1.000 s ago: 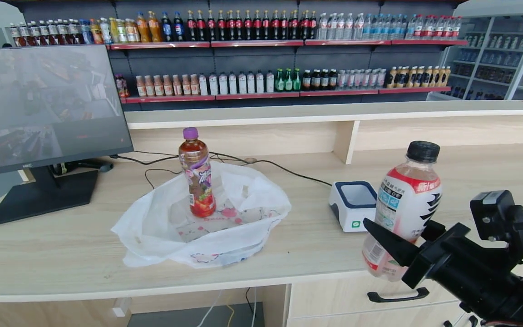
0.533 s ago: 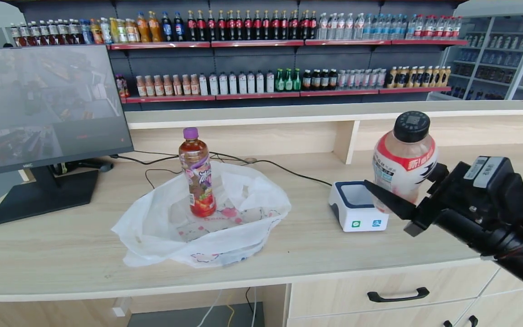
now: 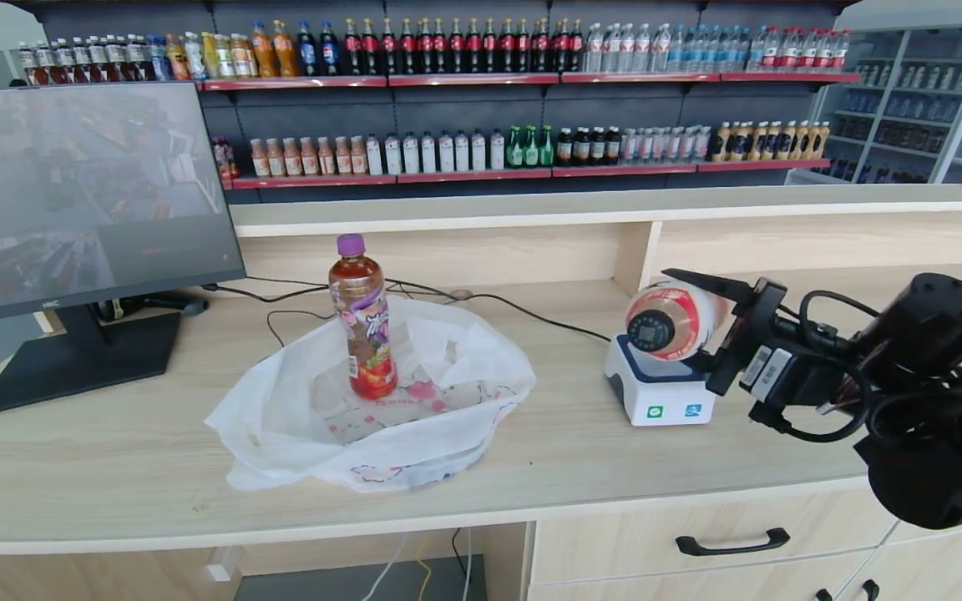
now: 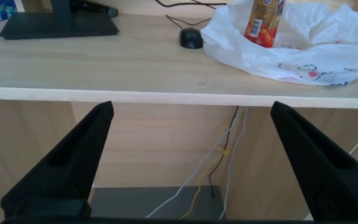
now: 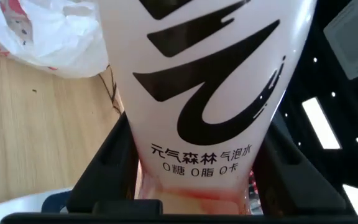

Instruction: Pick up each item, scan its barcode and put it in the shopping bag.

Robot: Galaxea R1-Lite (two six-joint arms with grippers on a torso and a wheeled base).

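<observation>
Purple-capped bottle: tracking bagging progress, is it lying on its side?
No, the purple-capped bottle stands upright in the open shopping bag.

Held bottle [image 3: 680, 315] lies over the scanner [image 3: 656, 406], right of the bag [image 3: 281, 409].

Bottle [image 5: 197, 74] label: black brush mark, row of small black characters. Scanner [image 3: 656, 402] front: green, blue icons. Monitor [image 3: 72, 192] bezel: small logo.

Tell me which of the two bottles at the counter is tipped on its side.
The black-capped pale bottle in the right gripper, held sideways over the scanner. The purple-capped red drink stands upright in the shopping bag.
</observation>
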